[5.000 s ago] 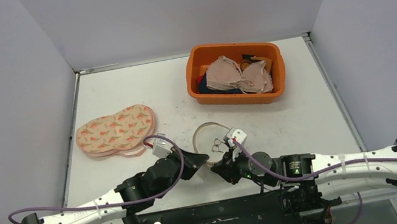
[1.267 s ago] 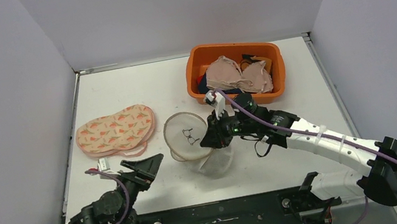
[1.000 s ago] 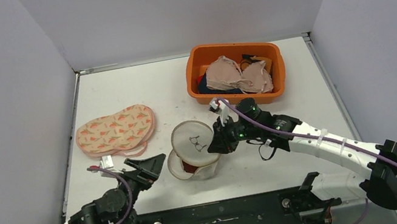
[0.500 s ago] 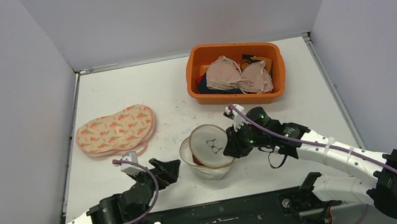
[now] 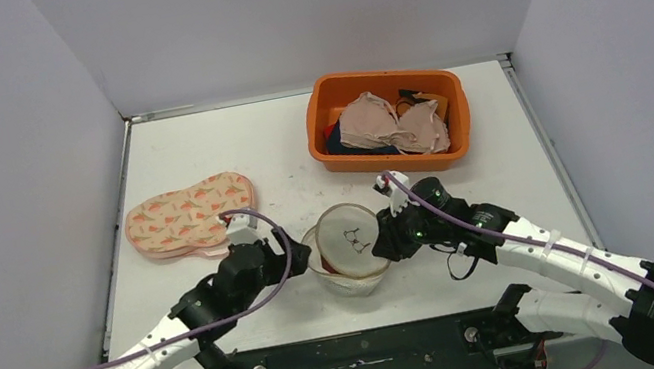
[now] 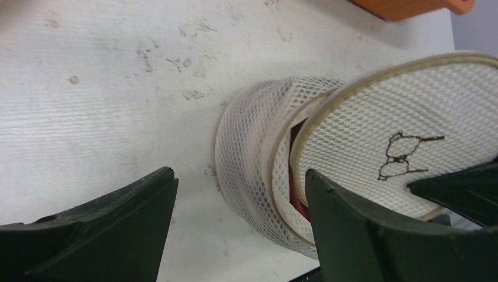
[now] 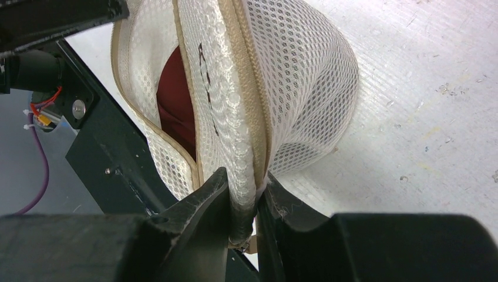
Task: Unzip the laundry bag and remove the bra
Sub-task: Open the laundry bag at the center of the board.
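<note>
The laundry bag [image 5: 350, 282], a round white mesh pouch, stands near the table's front edge with its lid [image 5: 350, 239] lifted. Dark red fabric, the bra [image 7: 176, 100], shows inside through the opened zip. It is also a thin red strip [image 6: 295, 197] in the left wrist view. My right gripper [image 5: 386, 240] is shut on the lid's rim [image 7: 244, 176] at the bag's right side. My left gripper [image 5: 300, 255] is open at the bag's left side. Its fingers straddle the mesh wall [image 6: 246, 153], one outside it and one by the lid.
An orange bin [image 5: 338, 157] holding beige bras stands at the back right. A peach patterned bra [image 5: 191, 215] lies flat at the left. The black base rail [image 5: 363, 351] runs just in front of the bag.
The right gripper has pulled the bag slightly right, with the lid held up. The left arm has swung in from the left, and its open jaws now reach the bag.
</note>
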`<state>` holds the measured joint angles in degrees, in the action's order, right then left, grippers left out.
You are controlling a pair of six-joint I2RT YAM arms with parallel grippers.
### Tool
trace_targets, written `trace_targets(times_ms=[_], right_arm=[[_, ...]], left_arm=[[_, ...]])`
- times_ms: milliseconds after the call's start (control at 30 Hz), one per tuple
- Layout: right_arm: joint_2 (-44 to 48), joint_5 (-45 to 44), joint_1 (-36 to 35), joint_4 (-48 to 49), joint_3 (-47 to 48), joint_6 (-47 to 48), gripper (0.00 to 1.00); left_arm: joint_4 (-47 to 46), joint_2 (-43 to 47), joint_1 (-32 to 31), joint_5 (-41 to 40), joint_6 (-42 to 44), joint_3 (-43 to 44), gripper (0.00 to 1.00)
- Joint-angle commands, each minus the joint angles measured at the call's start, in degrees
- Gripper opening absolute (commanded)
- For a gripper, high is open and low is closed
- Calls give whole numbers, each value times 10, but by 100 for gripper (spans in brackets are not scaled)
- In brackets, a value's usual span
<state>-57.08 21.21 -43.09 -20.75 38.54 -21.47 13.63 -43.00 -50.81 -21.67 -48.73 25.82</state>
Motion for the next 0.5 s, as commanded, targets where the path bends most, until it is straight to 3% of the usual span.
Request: trace_targets(times_ms=[0, 100, 267, 467], right_arm=[[14, -10, 3, 5, 6, 2, 22], [15, -11, 3, 4, 5, 1, 22], [27, -15, 3, 0, 5, -2, 23], [36, -14, 3, -3, 5, -3, 23]], left_arm=[[-68, -18, 4, 97, 39, 27, 77], [-58, -53, 5, 110, 56, 50, 74], [-28, -87, 7, 88, 64, 65, 56], [-27, -90, 13, 72, 66, 51, 53]])
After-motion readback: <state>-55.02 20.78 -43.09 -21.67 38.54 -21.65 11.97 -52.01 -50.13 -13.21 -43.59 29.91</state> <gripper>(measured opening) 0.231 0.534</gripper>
